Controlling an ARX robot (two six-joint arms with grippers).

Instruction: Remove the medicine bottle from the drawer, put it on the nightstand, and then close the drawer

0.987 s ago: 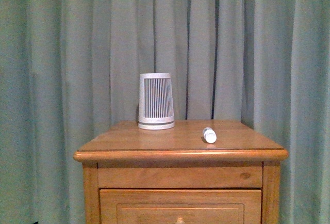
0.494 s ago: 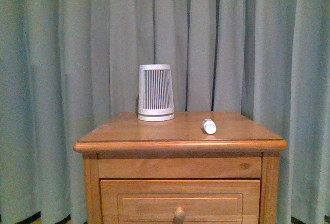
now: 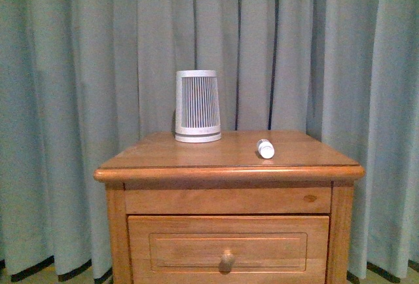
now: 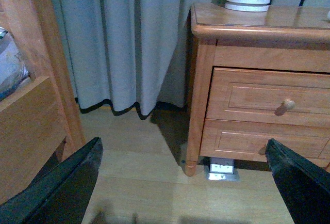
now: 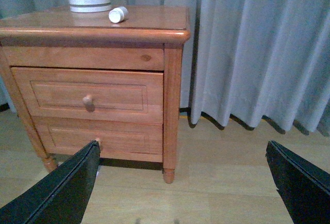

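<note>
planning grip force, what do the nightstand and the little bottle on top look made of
The nightstand: wood with a glossy honey varnish, going by the visible grain, a knot and reflections on its top. The medicine bottle: probably smooth white plastic, lying on its side; too small to be sure.

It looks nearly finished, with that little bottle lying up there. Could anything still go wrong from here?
Possibly. The medicine bottle lies on its side on the nightstand, so a bump could make it roll toward the edge. The ribbed device stands near it, so a knock there might nudge it too. The upper drawer looks shut or nearly so in the right wrist view; I cannot tell if it is fully flush. Both hands, left and right, are open and empty.
</note>
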